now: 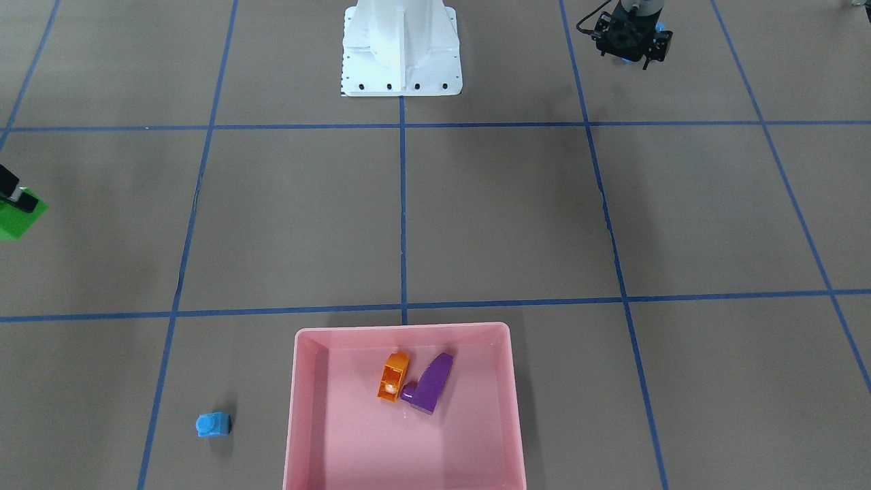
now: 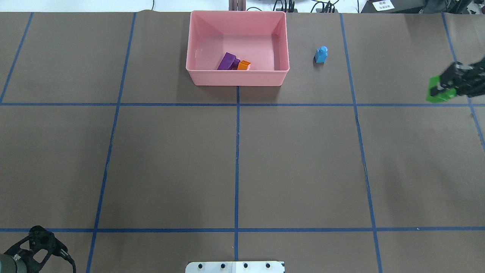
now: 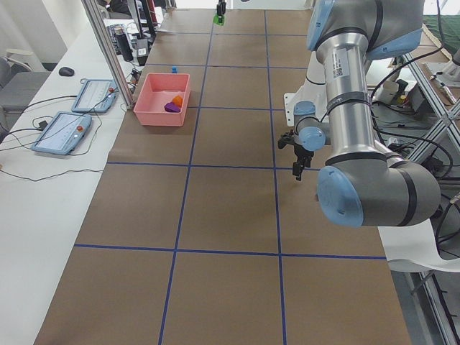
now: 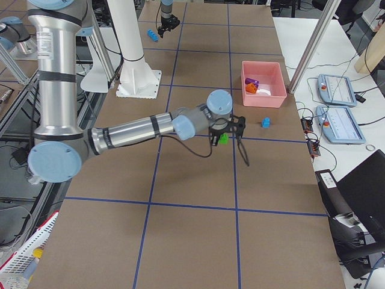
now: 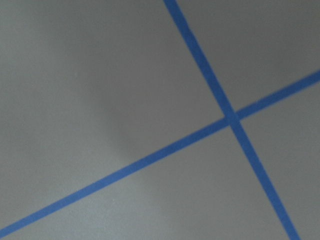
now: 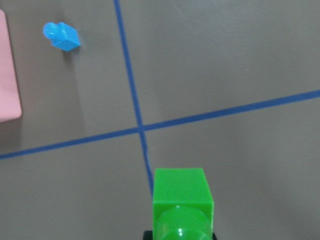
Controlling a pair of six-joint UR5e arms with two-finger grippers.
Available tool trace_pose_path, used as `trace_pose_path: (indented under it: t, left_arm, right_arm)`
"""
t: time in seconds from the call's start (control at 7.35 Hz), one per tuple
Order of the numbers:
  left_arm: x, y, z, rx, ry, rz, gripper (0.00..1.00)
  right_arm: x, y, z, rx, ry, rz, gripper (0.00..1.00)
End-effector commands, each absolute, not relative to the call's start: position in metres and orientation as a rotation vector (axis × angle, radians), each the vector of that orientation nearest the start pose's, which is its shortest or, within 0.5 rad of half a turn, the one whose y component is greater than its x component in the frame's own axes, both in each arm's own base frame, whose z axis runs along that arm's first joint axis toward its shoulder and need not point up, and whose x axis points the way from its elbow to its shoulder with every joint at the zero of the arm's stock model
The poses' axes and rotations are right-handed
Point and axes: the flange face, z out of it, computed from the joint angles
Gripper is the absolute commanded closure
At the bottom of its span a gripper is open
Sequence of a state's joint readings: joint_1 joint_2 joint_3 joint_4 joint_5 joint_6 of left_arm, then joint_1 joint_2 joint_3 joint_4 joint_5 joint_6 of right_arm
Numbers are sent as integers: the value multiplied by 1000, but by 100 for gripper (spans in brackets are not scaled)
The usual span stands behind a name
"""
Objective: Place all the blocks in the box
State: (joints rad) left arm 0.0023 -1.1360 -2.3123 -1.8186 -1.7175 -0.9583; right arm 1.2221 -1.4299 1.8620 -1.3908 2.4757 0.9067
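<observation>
The pink box (image 2: 238, 77) stands at the table's far middle and also shows in the front view (image 1: 401, 330). An orange brick (image 2: 244, 65) and a purple sloped brick (image 2: 228, 61) lie touching inside it. The small blue single-stud brick (image 2: 321, 54) stands on the table to the box's right, and shows in the right wrist view (image 6: 61, 36). My right gripper (image 2: 441, 88) is shut on the green brick (image 6: 182, 200), held above the table at the far right. My left gripper (image 2: 36, 246) hangs open and empty near the robot's side. A blue brick (image 4: 154, 36) lies beside it.
The white robot base (image 1: 401, 51) stands at the table's near middle edge. Blue tape lines (image 2: 237, 159) divide the brown table into squares. Tablets and cables (image 3: 75, 115) lie on the side bench beyond the box.
</observation>
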Motion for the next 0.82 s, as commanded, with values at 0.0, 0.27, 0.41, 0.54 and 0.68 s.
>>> trace_pose_path:
  t: [0.0, 0.27, 0.41, 0.54, 0.68]
  left_arm:
    - [343, -87, 466, 27, 568, 692, 1]
    - [337, -65, 476, 57, 581, 695, 1]
    - [330, -65, 482, 55, 567, 700, 1]
    - [331, -61, 482, 52, 572, 710, 1]
    - [331, -56, 482, 45, 571, 710, 1]
  right_arm:
    - [-259, -582, 245, -90, -993, 293, 100]
    - [-360, -638, 167, -129, -936, 381, 100]
    - [-398, -671, 139, -97, -909, 415, 100]
    - [-439, -701, 122, -109, -942, 468, 100]
    - [-460, -712, 135, -78, -976, 512, 100]
